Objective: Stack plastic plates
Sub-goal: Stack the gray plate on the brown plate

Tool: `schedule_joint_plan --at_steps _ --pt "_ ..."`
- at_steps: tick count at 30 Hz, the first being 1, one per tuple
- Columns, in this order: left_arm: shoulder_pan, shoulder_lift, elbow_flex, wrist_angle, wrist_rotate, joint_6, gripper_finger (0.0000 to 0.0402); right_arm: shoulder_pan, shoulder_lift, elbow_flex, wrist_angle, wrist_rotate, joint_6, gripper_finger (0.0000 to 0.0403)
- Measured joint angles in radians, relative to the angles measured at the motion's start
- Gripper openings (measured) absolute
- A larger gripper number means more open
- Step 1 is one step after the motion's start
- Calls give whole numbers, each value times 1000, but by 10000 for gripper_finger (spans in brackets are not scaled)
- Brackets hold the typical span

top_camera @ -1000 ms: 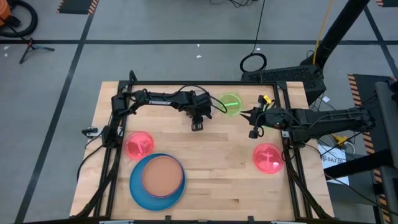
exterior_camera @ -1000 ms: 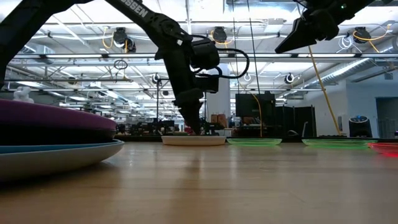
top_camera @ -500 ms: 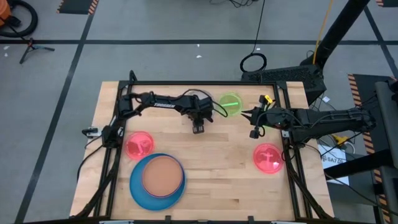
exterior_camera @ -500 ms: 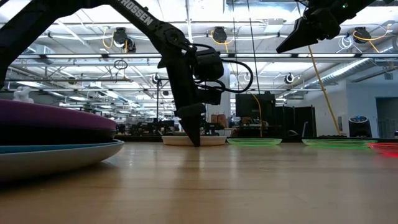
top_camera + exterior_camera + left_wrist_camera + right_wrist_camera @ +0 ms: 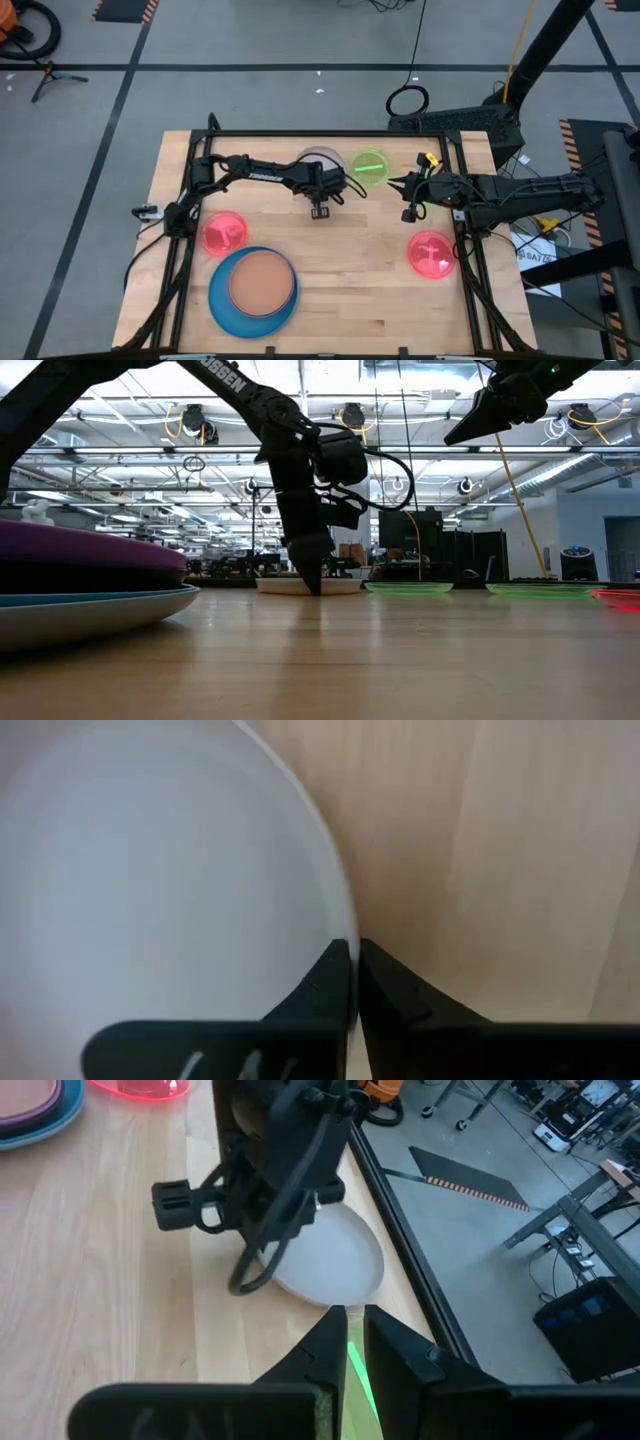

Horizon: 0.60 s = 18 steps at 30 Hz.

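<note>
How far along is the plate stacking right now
Partly done: the orange-brown plate tops a stack on the blue plate. In hand: the left gripper is shut on the whitish plate rim. Left: two green plates and two pink plates lie loose. The right gripper hangs idle.

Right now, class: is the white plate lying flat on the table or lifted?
Flat. In the low view the white plate rests level on the table, with the left gripper at its rim.

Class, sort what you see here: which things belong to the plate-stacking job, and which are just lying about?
Job:
white plate, its rim pinched by left tool
green plates
pink plates
stack, orange on blue

Lying about:
cable loop on floor
stand
</note>
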<state>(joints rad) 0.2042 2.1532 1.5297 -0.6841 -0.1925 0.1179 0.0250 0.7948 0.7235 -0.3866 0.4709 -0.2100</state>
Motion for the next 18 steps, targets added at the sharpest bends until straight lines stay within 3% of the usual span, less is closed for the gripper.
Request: schedule_joint_plan --at_steps 13,18 --pt "-115 -228 -4 -177 -38 -97 10 0 0 0 8 -1 0 31" --pt "-212 -345 -2 -280 28 -149 10 0 0 0 15 -1 0 31"
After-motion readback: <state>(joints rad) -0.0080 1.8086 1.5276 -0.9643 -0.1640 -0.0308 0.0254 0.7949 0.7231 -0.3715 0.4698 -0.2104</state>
